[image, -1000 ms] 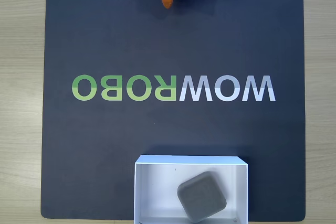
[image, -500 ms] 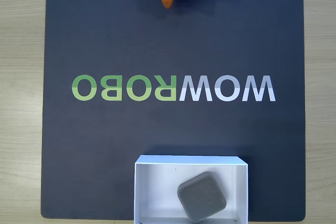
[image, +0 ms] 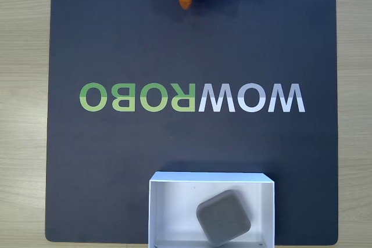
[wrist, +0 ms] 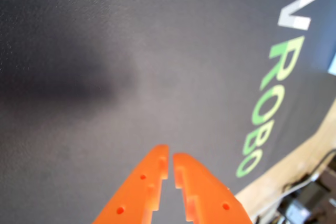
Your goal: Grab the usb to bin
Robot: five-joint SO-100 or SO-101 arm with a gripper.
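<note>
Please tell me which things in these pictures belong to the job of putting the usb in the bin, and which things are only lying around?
Belong to the job:
- usb, lying inside the bin
- bin, at the mat's near edge in the fixed view
- gripper, shut and holding nothing

Only lying around:
- dark mat with WOWROBO lettering
- wooden table
- cables at the wrist view's corner
</note>
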